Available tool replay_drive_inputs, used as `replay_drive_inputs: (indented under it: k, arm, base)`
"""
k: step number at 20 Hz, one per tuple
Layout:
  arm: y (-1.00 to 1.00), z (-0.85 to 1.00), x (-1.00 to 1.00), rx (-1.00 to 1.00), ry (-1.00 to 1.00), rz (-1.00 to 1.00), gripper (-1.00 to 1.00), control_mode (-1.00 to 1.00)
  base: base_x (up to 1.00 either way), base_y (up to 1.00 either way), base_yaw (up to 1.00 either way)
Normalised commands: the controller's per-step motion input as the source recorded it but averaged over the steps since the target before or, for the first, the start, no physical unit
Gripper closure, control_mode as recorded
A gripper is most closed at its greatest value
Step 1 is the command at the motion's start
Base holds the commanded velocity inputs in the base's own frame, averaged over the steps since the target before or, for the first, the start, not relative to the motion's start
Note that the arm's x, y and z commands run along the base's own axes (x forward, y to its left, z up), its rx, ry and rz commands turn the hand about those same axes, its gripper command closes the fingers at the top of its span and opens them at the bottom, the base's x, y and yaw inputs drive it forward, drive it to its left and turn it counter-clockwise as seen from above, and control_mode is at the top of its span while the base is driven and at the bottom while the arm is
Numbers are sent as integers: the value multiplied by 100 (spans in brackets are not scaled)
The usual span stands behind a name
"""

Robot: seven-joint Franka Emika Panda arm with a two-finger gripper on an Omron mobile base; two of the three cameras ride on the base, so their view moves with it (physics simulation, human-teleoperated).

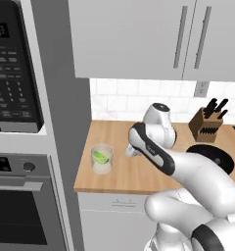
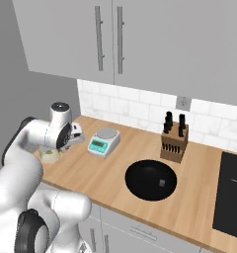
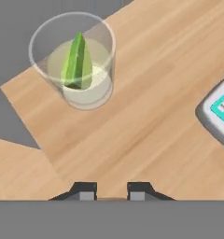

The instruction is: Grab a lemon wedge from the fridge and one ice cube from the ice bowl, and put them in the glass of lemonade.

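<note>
1. We saw the gripper hovering above the counter, its tips close together with only a narrow gap and nothing between them; we judged it shut and empty.
2. Just beyond it, toward the counter's left edge, stood the glass, upright, with the wedge already inside, standing on end in the pale liquid. In the left base view the glass sat near the front left corner with the wedge showing through its wall.
3. We judged the wedge light, soft and wet, so slippery; its part seemed done and it needed no further hold.
4. We judged the glass stiff, smooth and fragile, easy to tip if nudged at the rim, so anything more should drop in from above.
5. Farther right lay a scale, then a black pan and a knife block by the far wall.
6. We could not find the ice bowl; an ice cube would likely be hard, slick and small, best pinched across flat faces.
</note>
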Motion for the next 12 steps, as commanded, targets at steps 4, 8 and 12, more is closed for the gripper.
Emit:
replay_drive_inputs:
  k: [4,8,12]
  arm:
    - [67,6,19,0,0,19,100,-100]
    - [80,32,0,0,-2,11,100,-100]
    - [55,37,1,0,0,10,100,-100]
  base:
    - [0,0,0]
    - [0,0,0]
    - [0,0,0]
